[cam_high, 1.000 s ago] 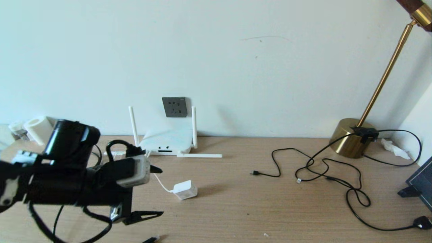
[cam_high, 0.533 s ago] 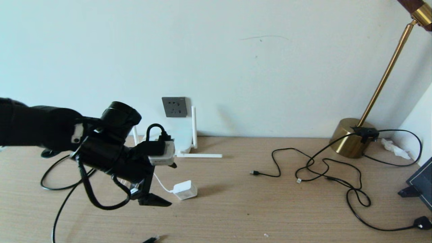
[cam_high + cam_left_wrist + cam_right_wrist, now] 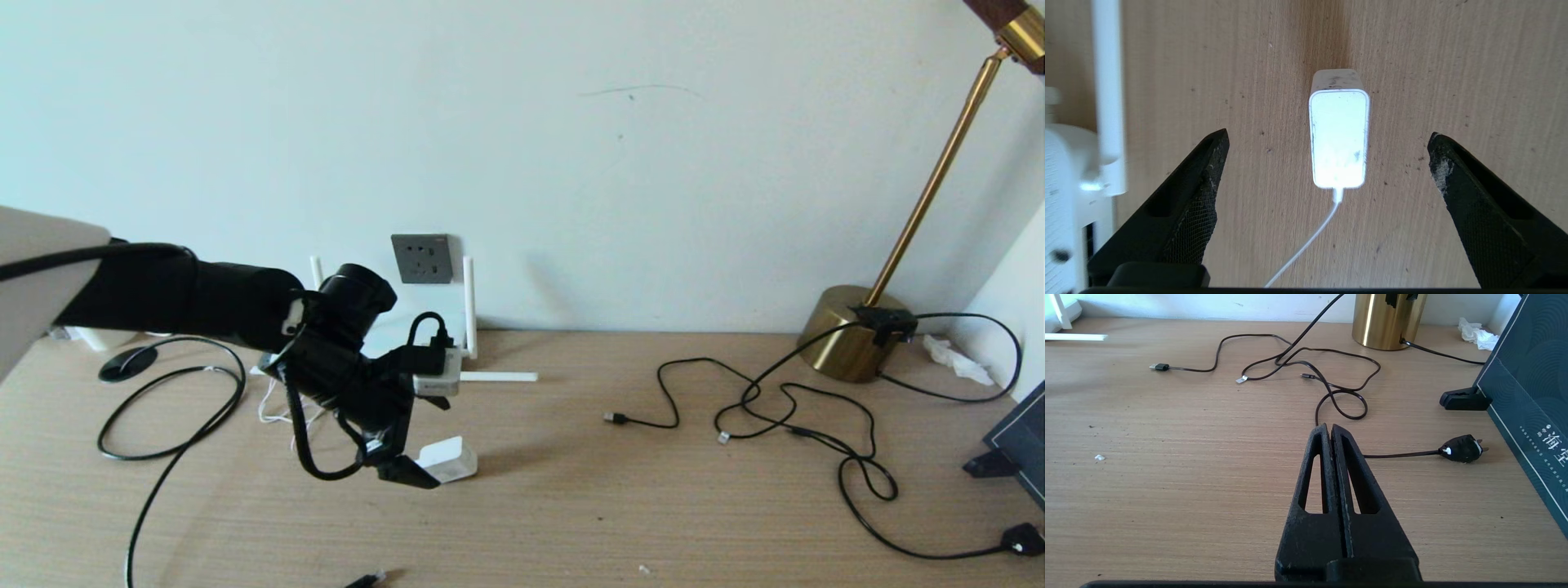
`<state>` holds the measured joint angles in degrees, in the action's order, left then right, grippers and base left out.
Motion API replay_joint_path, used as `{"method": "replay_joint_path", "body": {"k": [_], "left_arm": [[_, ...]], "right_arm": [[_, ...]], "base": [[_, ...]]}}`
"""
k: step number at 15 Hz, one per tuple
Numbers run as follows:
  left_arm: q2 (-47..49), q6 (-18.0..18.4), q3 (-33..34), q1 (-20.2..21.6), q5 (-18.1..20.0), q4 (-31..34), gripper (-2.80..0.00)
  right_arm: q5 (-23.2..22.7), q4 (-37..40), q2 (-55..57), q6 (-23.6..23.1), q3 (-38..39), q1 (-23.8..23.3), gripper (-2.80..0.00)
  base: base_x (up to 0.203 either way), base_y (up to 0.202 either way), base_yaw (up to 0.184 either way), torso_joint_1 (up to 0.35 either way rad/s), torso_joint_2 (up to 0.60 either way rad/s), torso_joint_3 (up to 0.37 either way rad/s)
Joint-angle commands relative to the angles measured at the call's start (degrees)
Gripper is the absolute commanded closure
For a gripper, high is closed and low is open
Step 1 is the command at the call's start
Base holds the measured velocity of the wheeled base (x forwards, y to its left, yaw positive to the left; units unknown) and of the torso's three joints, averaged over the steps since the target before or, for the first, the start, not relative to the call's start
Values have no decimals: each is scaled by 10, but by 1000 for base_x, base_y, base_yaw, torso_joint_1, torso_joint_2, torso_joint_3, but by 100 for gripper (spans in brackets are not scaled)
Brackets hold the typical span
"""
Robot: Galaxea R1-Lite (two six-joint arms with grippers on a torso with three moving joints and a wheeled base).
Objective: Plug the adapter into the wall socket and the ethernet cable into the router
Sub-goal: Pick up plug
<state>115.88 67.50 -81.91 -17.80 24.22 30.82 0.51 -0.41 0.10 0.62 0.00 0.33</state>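
Adapter point(image 3: 1338, 134) lies flat on the counter point(image 3: 653, 490), at 6 o'clock from the wall socket point(image 3: 422, 259), framed between the left hand's point(image 3: 1327, 141) spread fingers, lined up for a side grasp; right hand point(image 3: 1333, 430), clenched, idles

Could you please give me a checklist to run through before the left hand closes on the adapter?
1. Left hand open: ok.
2. Adapter centred between its fingers: ok.
3. Fingers low enough to grip the adapter: cannot tell.
4. Adapter's cord slack, trailing back toward the wrist: ok.
5. Socket unoccupied and unobstructed: ok.
6. Right hand shut, parked above bare desk: ok.
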Motion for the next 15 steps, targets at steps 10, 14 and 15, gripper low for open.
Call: {"method": "replay_joint_path", "body": {"k": [10,14,15], "left_arm": [[42,0,-19,-14,0,2,0],[43,0,-17,-14,0,2,0],[42,0,-14,-14,0,2,0]], "right_arm": [[0,0,0,0,0,0,0],[0,0,0,0,0,0,0],[0,0,0,0,0,0,0]], "base": [[0,0,0,0,0,0],[0,0,0,0,0,0],[0,0,0,0,0,0]]}}
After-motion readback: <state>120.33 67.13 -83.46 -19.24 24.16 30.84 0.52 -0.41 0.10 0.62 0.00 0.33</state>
